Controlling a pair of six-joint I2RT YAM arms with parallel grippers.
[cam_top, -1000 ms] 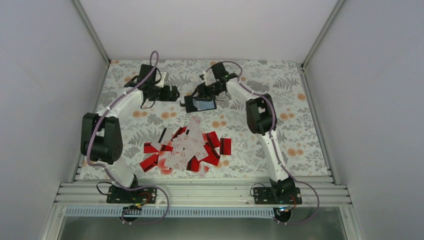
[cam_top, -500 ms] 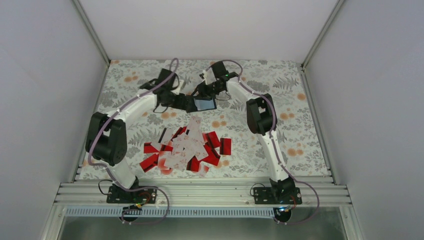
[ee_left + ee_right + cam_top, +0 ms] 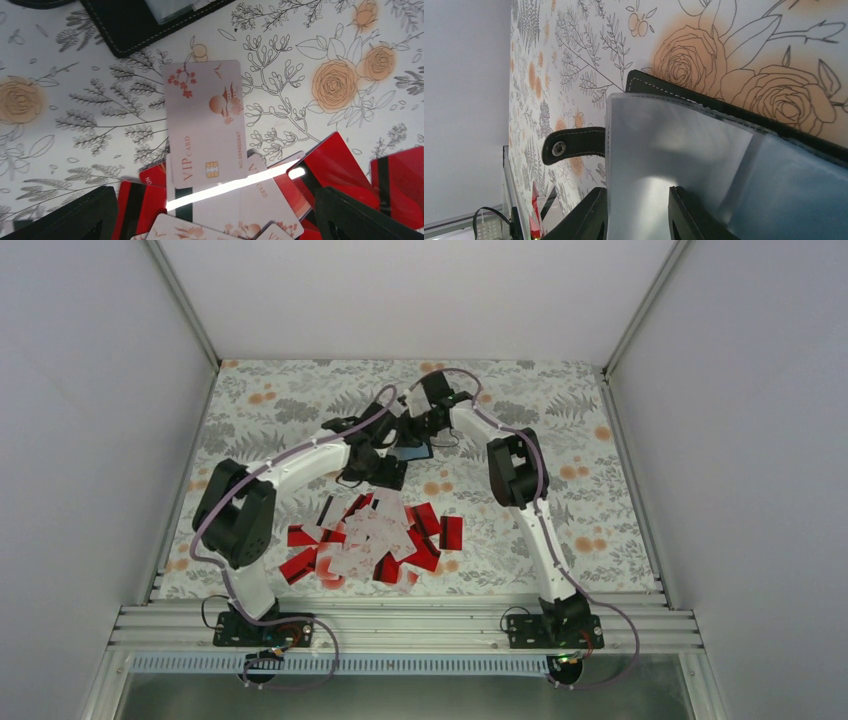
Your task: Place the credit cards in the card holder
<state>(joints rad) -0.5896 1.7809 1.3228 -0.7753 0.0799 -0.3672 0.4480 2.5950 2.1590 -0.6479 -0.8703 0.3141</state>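
Observation:
The credit cards (image 3: 370, 535), red ones and pale ones, lie in a loose heap at the front middle of the floral cloth. My left gripper (image 3: 385, 472) hovers open over the heap's far end. In the left wrist view a white VIP card (image 3: 205, 120) and red cards (image 3: 340, 165) lie between its wide-spread fingers (image 3: 65, 217). The black card holder (image 3: 412, 451) lies open just beyond, its corner (image 3: 130, 25) showing at the top. My right gripper (image 3: 636, 192) sits on it, jaws part open astride a clear sleeve (image 3: 664, 140).
The holder's black strap with a snap (image 3: 569, 145) sticks out to one side. Grey walls close in the table on three sides. An aluminium rail (image 3: 400, 625) runs along the near edge, behind both arm bases. One red card (image 3: 451, 532) lies at the heap's right edge.
My left arm swung from beside the card holder to the heap's far end. My right gripper stayed on the holder and narrowed its jaws.

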